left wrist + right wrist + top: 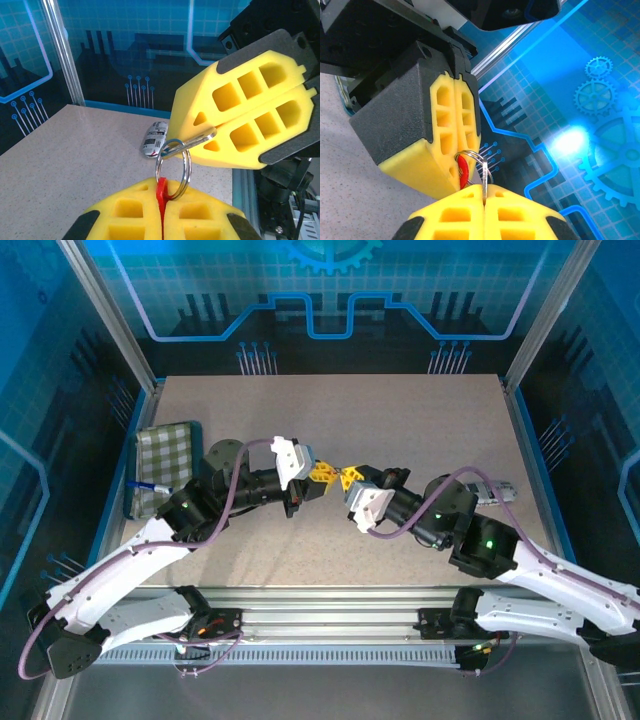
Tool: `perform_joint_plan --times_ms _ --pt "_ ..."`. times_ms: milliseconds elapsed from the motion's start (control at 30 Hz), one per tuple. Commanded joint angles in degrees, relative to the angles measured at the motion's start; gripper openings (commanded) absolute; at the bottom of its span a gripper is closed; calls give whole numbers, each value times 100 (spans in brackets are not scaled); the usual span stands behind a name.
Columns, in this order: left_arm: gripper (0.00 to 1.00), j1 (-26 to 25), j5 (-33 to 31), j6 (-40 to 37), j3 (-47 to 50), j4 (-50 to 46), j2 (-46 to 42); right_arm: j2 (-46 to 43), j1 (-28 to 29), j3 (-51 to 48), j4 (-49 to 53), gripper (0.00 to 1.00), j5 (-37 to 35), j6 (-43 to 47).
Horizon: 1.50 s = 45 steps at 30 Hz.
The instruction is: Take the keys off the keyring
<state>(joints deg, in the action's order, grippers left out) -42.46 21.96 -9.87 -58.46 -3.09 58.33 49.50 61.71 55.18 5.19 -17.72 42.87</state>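
Observation:
Both grippers meet above the middle of the table. My left gripper (pixel 324 474) (pixel 162 194) is shut on a flat red tab (pixel 161 192) that hangs on the silver keyring (pixel 187 167). The ring stands upright between the two sets of yellow fingers. My right gripper (pixel 349 478) (pixel 484 194) is shut on a thin grey metal key (pixel 484 181) (pixel 200 138) that is threaded through the keyring (pixel 472 156). In the right wrist view the red tab (pixel 464 170) sits at the tip of the left gripper's fingers (pixel 452 125), close to the key.
A small silver piece with a printed label (pixel 492 490) (pixel 154 139) lies on the table at the right. A green checked cloth (pixel 162 462) lies at the left edge with a blue-tipped item (pixel 148 485) on it. Metal frame posts and blue walls surround the table (pixel 400 420).

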Motion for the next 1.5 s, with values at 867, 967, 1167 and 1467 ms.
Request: perform_joint_plan --times_ms 867,967,1167,1467 --pt "0 312 608 512 -284 463 133 72 -146 -429 -1398 0 -111 -854" --pt "0 206 595 397 -233 310 135 43 -240 -301 -1446 0 -144 -822" --pt "0 140 847 517 -176 255 184 85 -302 -253 -1617 0 -250 -929" --pt "0 95 1006 849 -207 228 284 102 -392 -298 -1917 0 -217 -909"
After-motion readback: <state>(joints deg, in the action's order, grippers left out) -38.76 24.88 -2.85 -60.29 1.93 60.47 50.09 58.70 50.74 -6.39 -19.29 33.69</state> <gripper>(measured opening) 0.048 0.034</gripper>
